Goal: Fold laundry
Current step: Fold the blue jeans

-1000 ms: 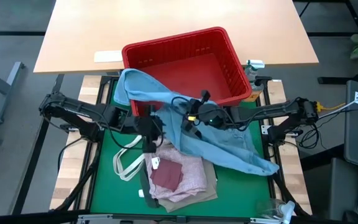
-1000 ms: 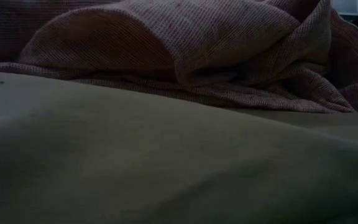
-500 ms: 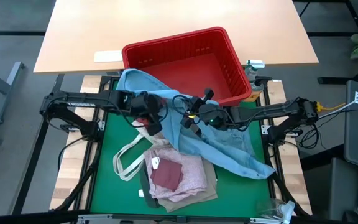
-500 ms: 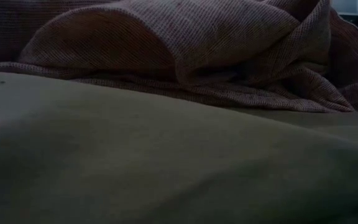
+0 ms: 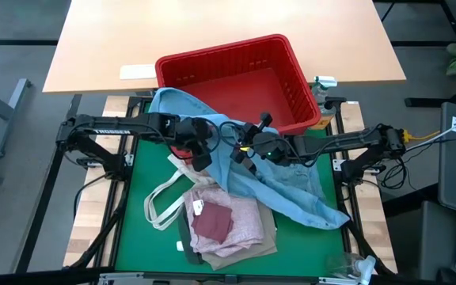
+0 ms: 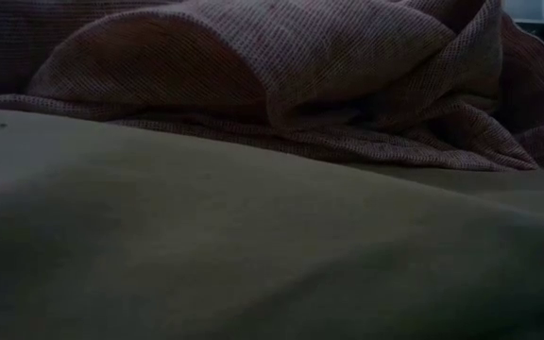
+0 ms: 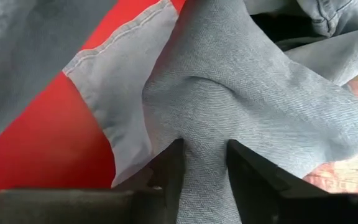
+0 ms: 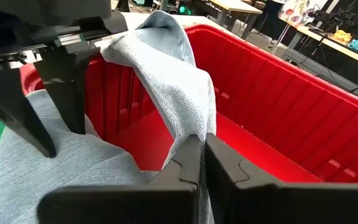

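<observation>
Jeans point(image 5: 291, 186), soft rumpled denim, in both grippers.

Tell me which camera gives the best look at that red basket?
The high view: it shows the whole red basket, with blue jeans draped over its front rim. The right wrist view sees only its inside walls, the left wrist view just a red patch, and the low view none of it.

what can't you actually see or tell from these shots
- Low view: the mottled pink top and a dark cloth fill the picture, hiding both arms and the table.
- High view: the black arms cover the fingertips of both grippers.
- Wrist views: denim and the red basket take up most of them, hiding the pile.
</observation>
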